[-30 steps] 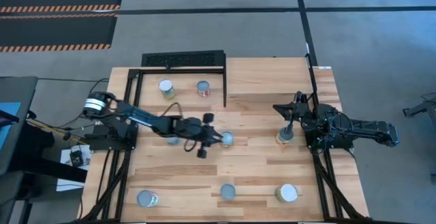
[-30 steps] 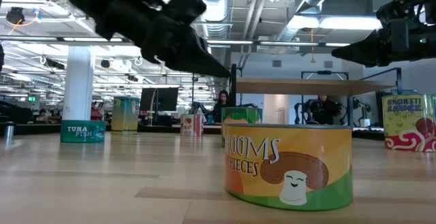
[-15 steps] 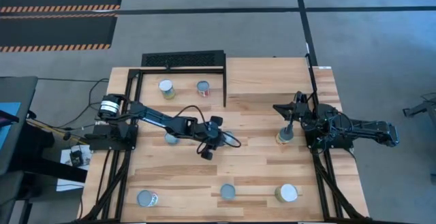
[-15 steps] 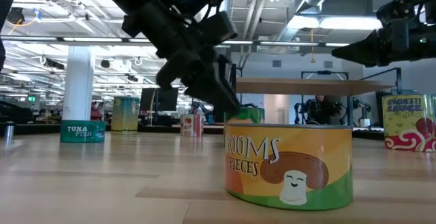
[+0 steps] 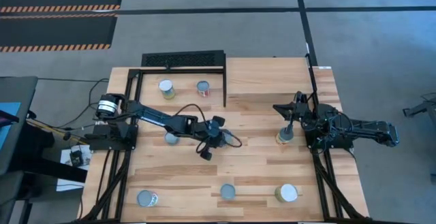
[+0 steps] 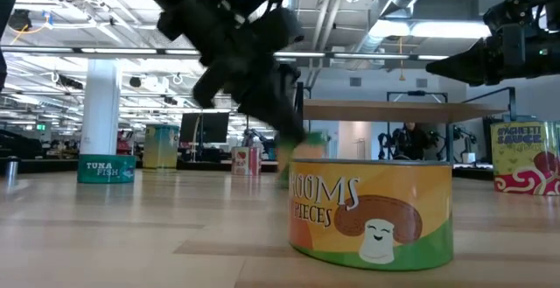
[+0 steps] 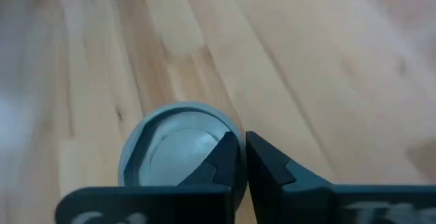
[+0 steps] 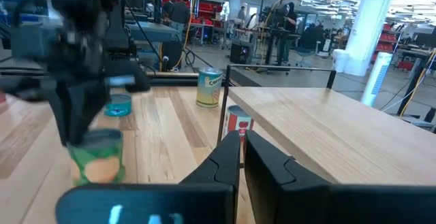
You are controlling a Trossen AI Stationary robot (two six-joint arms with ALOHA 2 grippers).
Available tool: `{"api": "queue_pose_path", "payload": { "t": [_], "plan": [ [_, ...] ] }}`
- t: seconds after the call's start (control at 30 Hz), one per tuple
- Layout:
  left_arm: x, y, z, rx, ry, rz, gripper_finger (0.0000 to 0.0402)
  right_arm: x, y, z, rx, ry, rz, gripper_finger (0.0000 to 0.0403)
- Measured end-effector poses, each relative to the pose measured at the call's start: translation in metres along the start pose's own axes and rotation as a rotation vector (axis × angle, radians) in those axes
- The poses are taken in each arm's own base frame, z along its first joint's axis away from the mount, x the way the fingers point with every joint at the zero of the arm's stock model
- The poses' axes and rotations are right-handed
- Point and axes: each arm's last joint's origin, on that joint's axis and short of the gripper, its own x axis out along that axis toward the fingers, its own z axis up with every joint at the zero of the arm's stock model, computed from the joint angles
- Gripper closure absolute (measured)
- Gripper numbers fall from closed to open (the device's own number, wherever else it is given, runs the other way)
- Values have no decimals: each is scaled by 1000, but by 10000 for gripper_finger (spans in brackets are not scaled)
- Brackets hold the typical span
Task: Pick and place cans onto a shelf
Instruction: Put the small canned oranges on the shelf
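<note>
1. Cans are scattered over the wooden bench (image 5: 259,115): two by the far left corner, a yellow-labelled can (image 5: 166,88) and a red-labelled can (image 5: 203,87), both upright.
2. Three more stand along the near edge: a left can (image 5: 146,198), a middle can (image 5: 228,192) and a right can (image 5: 287,193).
3. A teal can (image 5: 172,138) sits left of centre, partly under the left arm.
4. The left hand (image 5: 216,134) is over a green-labelled can (image 8: 97,157) near the bench's middle; its fingers are gripping that can.
5. The right hand (image 5: 281,108) waits near the right edge, fingers together and holding nothing, above a yellow can (image 5: 285,137).
6. A black perforated rack (image 5: 182,59) runs along the far edge left of the shelf.
</note>
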Motion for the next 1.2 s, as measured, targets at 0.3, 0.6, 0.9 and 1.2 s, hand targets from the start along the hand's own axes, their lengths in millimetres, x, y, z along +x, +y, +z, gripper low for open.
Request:
{"api": "queue_pose_path", "payload": {
  "t": [0.3,0.6,0.9,1.2],
  "plan": [
    [-49,62,76,-168,-156,127,400,0,0,0,0,0,0,356],
    [-98,154,83,-261,-185,367,401,0,0,0,0,0,0,356],
    [-113,203,61,-310,-267,450,401,0,0,0,0,0,0,356],
    [-92,243,47,-369,-190,448,401,0,0,0,0,2,1,356]
  ]
}}
